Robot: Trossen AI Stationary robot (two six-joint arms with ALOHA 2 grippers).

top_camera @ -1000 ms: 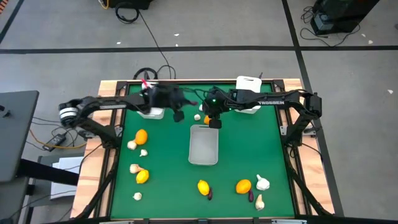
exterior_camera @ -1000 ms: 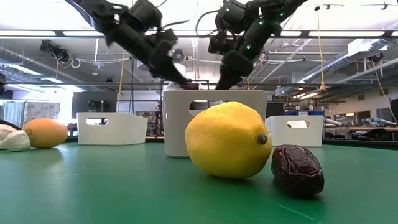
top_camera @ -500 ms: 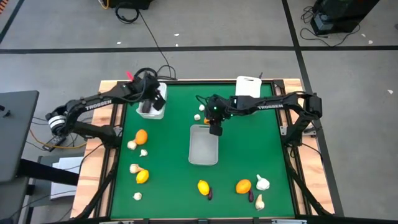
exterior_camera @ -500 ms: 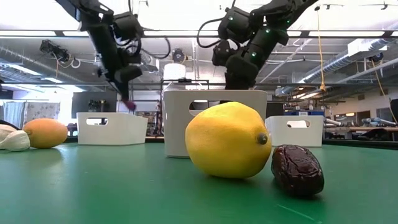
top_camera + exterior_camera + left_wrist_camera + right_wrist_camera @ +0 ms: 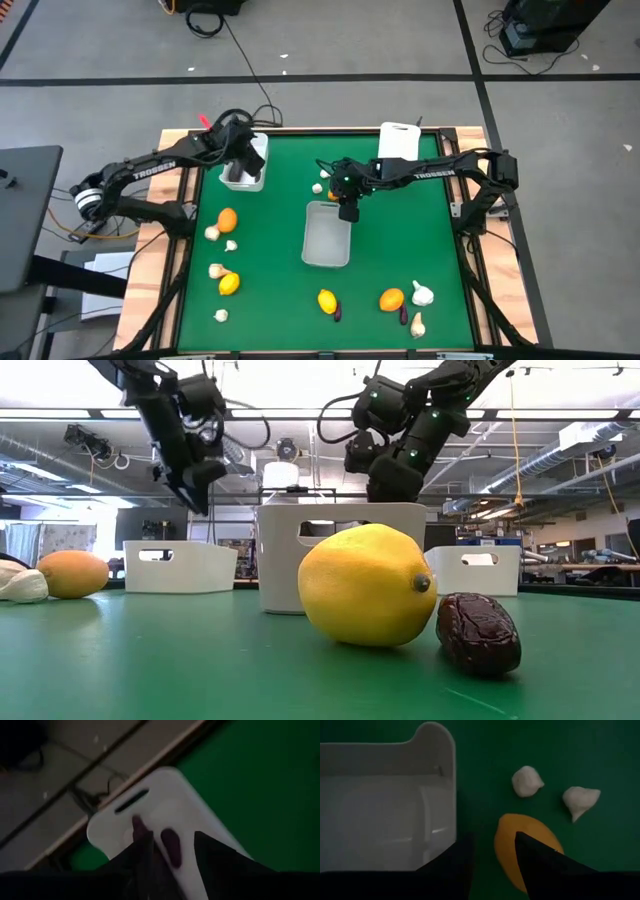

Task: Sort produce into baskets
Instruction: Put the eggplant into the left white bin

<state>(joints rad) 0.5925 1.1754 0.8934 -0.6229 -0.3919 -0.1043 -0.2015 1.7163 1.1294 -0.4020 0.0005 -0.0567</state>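
- High view: straight down from far above, taking in the whole table (image 5: 380,250) and floor around it.
- Low view: at mat level, facing across the table, very close to a lemon (image 5: 365,586).
- Left wrist view: close above the far-left bin (image 5: 200,850).
- Right wrist view: close above the middle bin (image 5: 380,810), shared with the high and low views.

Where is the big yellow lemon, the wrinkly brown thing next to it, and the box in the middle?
lemon (image 5: 365,586), low view, middle of its peel.
wrinkly brown thing (image 5: 478,632), low view, its middle.
middle box (image 5: 326,238), high view, bare floor inside.
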